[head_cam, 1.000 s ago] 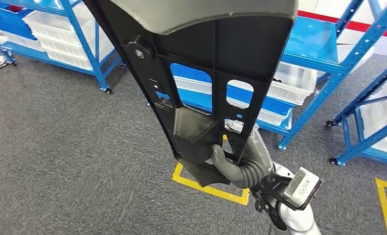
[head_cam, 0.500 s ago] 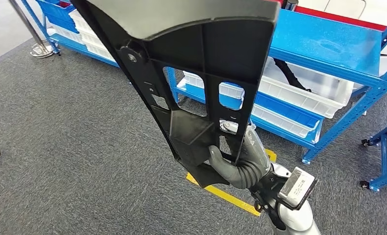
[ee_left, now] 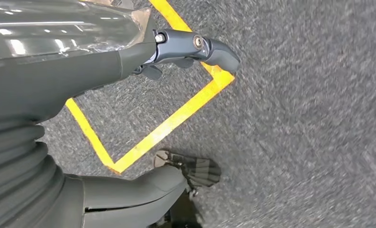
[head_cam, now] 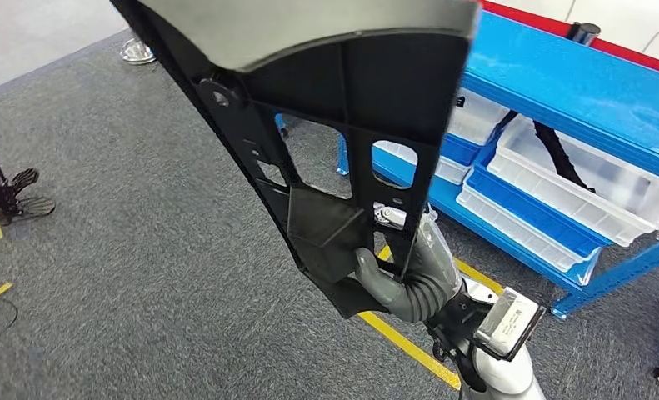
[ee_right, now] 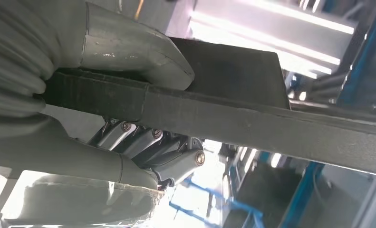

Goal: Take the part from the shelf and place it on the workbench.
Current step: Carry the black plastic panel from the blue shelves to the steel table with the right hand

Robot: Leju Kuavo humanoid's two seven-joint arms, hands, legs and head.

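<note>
The part [head_cam: 334, 142], a long flat black plastic panel with ribs and several cut-out windows, is held up in the air in front of the robot's head camera, over the grey carpet [head_cam: 142, 275]. Its long axis runs steeply from the narrow lower end, at the robot's right hand [head_cam: 405, 279], up and away to a broad end that leaves the top of the head view; the ribbed face is turned toward the camera. The right hand grips the panel's narrow lower end, the thick grey thumb on the near face and the darker fingers [ee_right: 162, 152] curled behind the edge, as the right wrist view shows. The left hand [ee_left: 129, 52] hangs over the carpet with nothing in it, its fingers apart. Behind the panel, to the right, stands a blue shelf [head_cam: 576, 92] holding white bins [head_cam: 592, 179]; a dark cable-like piece [head_cam: 555, 154] lies in one bin. Yellow tape lines [head_cam: 409, 342] mark the carpet below the hand. At the far left a dark stand foot [head_cam: 13, 196] rests on the floor. A label on the right wrist unit [head_cam: 509, 321] is too small to read.
</note>
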